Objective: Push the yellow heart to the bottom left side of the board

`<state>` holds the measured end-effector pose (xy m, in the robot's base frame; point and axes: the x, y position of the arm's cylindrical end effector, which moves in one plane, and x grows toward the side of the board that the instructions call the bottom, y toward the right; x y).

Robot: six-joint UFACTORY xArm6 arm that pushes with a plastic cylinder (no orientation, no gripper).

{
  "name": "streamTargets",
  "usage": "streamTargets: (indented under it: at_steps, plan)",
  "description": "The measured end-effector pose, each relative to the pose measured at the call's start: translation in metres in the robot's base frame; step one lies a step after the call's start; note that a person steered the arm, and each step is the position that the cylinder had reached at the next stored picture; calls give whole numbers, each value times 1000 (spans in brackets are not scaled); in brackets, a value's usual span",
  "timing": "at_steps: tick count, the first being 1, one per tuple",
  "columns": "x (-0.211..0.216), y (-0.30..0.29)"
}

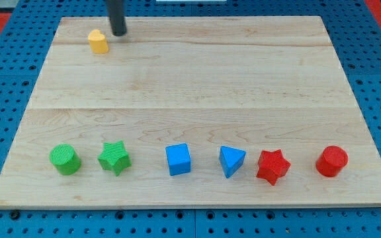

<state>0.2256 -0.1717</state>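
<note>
Tip beside yellow heart, top left of worktop (190,73).
My tip (119,33) just right of yellow heart (98,41); no pincer fitted, state n/a.

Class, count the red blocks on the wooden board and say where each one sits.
2. The red star is in the bottom row, right of the blue blocks; the red cylinder is at that row's right end. None seems hidden.
</note>
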Motion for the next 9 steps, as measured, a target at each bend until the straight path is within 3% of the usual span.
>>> streamTargets:
  at_steps: [1,2,3,4,6,9]
  plan:
    - [29,-55]
    - [63,-70]
    - [21,-60]
    - [28,-37]
    - [84,-42]
    - [82,22]
